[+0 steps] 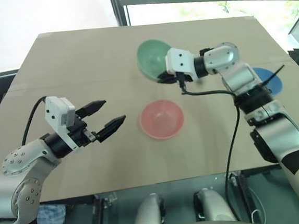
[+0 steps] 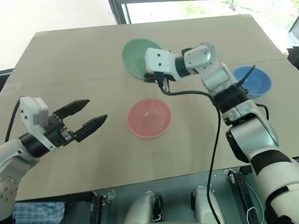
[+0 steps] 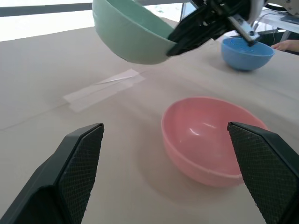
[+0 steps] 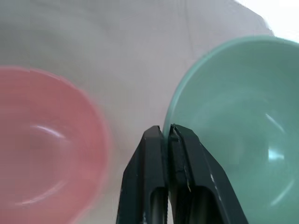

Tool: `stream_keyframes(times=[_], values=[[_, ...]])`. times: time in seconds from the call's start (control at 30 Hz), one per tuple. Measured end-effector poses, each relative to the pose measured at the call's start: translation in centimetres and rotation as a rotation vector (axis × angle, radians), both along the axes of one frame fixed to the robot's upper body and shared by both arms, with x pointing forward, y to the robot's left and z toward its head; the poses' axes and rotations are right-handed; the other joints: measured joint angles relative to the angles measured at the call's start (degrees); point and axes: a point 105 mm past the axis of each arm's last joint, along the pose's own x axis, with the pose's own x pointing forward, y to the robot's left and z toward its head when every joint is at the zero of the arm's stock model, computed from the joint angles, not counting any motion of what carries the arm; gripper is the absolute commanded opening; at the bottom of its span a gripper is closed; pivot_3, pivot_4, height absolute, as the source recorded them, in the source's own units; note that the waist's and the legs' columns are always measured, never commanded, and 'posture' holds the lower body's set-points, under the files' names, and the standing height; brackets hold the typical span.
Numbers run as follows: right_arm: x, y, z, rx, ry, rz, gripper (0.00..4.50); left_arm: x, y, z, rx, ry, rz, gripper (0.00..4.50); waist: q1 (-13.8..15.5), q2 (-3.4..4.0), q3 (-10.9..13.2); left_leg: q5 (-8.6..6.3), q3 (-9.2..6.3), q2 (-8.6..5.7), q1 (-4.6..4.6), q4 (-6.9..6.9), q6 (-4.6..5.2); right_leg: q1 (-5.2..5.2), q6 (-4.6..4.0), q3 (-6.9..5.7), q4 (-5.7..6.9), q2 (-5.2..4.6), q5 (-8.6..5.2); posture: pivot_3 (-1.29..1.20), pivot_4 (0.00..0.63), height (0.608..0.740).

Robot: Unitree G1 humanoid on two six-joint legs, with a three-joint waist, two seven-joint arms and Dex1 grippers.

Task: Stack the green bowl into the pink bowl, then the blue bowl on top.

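Your right gripper point(image 4: 167, 133) is pinched shut on the rim of the green bowl point(image 1: 153, 58), which hangs tilted above the table point(image 1: 72, 61), clear of its surface; the step in hand is carrying it over to the pink bowl point(image 1: 162, 119), which sits upright on the table nearer you, with nothing in it; the blue bowl point(image 1: 270, 78) waits well apart on the right, partly behind your right arm. To do this well, bring the green bowl directly above the pink one and level it before you lower, since a tilted bowl will likely catch a rim and sit crooked; the hold is a thin pinch on one edge, so move smoothly; release only once the bowl rests inside. Your left gripper point(image 1: 108, 117) hovers beside the pink bowl with its fingers wide apart, holding nothing; keep it out of the descent path.

The head views give you the layout of all three bowls; the right wrist view shows what they cannot, the two black fingers point(image 4: 149, 168) closed on either side of the rim; the left wrist view shows the green bowl's underside off the table, above and beyond the pink bowl.
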Motion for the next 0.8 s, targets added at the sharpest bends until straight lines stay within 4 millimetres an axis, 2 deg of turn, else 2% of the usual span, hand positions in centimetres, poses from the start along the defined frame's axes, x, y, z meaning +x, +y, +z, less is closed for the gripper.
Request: stream_keyframes(times=[0.03,0.13,0.23,0.33,0.43,0.6,0.63,0.67,0.73,0.8], values=[[-0.7,-0.3,0.2,-0.002,0.021,0.007,0.02,0.3,-0.3,0.0,0.0,-0.001,-0.028,4.5,-0.1,0.0,0.0,0.0,0.05,0.01,0.03,0.0,0.0,0.0,0.0,0.04,0.0,0.01,0.0,0.0,0.15,0.74],[-4.5,-1.7,1.0,-0.058,0.051,0.082,0.02,1.8,-0.8,0.7,0.047,-0.024,-0.114,4.5,0.9,0.0,0.0,0.0,0.0,-0.01,0.02,0.02,0.01,-0.01,-0.01,-0.03,-0.02,0.05,0.0,0.0,0.15,0.74],[-6.3,-2.5,0.7,-0.095,0.098,0.101,0.02,2.4,-1.0,0.7,0.059,-0.019,-0.153,4.5,1.0,-0.02,0.0,-0.02,0.05,-0.02,0.02,0.03,0.05,-0.01,0.0,0.02,-0.01,0.04,0.0,0.0,0.15,0.74],[-7.4,-3.1,0.1,-0.124,0.144,0.084,0.02,3.0,-1.3,0.7,0.068,-0.014,-0.18,4.5,1.1,-0.05,0.0,-0.02,0.04,-0.03,0.0,0.03,0.06,-0.01,0.0,0.01,-0.02,0.04,0.0,0.0,0.15,0.74],[-8.2,-2.7,-0.1,-0.11,0.165,0.077,0.02,3.3,-1.8,0.3,0.082,-0.009,-0.219,4.5,1.0,-0.06,0.0,-0.03,0.05,-0.02,-0.01,0.03,0.06,-0.02,0.0,0.03,0.0,0.04,0.0,0.0,0.15,0.74],[-8.2,-2.1,0.1,-0.075,0.158,0.04,0.02,3.8,-2.1,0.4,0.083,-0.009,-0.235,4.5,1.1,-0.08,0.0,-0.02,0.04,-0.01,-0.01,0.05,0.07,-0.02,0.0,0.02,-0.01,0.04,0.0,0.0,0.15,0.74],[-8.2,-1.9,0.2,-0.066,0.16,0.04,0.68,3.9,-2.1,0.4,0.087,-0.012,-0.238,4.5,1.1,-0.08,0.0,-0.03,0.04,-0.02,-0.01,0.05,0.07,-0.02,0.0,0.02,0.0,0.04,0.0,0.0,0.15,0.74],[-8.3,-1.7,0.2,-0.059,0.161,0.039,0.9,3.9,-2.1,0.5,0.087,-0.012,-0.239,4.5,1.1,-0.08,0.0,-0.03,0.04,-0.02,-0.01,0.05,0.07,-0.02,0.0,0.02,0.0,0.04,0.0,0.0,0.15,0.74],[-8.4,-1.6,0.2,-0.05,0.17,0.038,1.84,4.0,-2.2,0.4,0.078,-0.01,-0.243,4.5,1.2,-0.09,0.0,-0.03,0.02,-0.01,-0.03,0.05,0.08,-0.02,0.0,0.01,-0.01,0.04,0.0,0.0,0.15,0.74],[-8.3,-1.5,0.2,-0.041,0.174,0.023,2.58,4.0,-2.2,0.4,0.079,-0.009,-0.244,4.5,1.2,-0.09,0.0,-0.03,0.03,-0.01,-0.03,0.06,0.09,-0.02,0.0,0.01,-0.01,0.03,0.0,0.0,0.15,0.74]])
